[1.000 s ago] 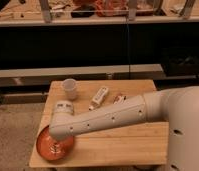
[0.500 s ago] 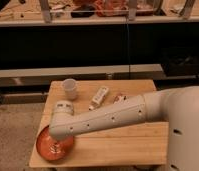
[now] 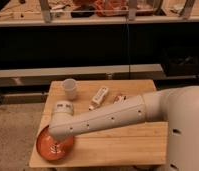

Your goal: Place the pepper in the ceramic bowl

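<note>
The ceramic bowl [image 3: 45, 148], shallow, round and red-orange with a darker rim, sits at the front left corner of the wooden table. My white arm [image 3: 103, 120] reaches from the right across the table and bends down at the wrist [image 3: 62, 114] over the bowl. My gripper [image 3: 55, 146] points down into the bowl, mostly hidden under the wrist. I cannot make out the pepper; it is hidden by the arm or the gripper.
A small white cup [image 3: 69, 87] stands at the back left of the table [image 3: 123, 145]. A white bottle-like object [image 3: 98, 96] and a small reddish packet [image 3: 120, 98] lie behind my arm. A dark shelf unit [image 3: 93, 50] runs behind the table.
</note>
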{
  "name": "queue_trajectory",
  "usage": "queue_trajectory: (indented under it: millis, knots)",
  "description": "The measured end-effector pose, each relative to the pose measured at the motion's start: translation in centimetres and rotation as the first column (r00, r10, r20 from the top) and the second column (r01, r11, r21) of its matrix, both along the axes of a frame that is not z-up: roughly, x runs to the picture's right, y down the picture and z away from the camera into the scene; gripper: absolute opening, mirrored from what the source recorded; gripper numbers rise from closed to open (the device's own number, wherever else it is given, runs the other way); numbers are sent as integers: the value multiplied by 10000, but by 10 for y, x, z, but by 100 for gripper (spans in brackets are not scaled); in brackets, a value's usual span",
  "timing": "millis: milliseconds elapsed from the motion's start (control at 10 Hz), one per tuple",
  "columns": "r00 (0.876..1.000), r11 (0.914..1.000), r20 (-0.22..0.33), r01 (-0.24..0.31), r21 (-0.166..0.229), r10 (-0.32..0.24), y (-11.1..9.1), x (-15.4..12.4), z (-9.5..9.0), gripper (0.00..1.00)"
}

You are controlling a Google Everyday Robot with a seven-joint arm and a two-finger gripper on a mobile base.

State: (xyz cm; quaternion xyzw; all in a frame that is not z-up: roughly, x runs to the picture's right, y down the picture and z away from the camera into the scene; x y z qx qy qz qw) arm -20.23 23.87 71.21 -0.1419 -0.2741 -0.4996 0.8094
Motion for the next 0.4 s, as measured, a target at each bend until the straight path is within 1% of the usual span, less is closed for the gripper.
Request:
queue_trajectory:
  millis: [100, 200, 300, 400]
  knots:
    - [10000, 10000, 26, 34, 22, -34, 0, -1, 0, 35]
    - [10000, 10000, 50, 53, 36, -53, 0, -1, 1, 31]
    - [10000, 10000, 69, 72, 41, -72, 0, -1, 1, 30]
    - [9999, 9999, 101, 102, 61, -102, 0, -2, 1, 35]
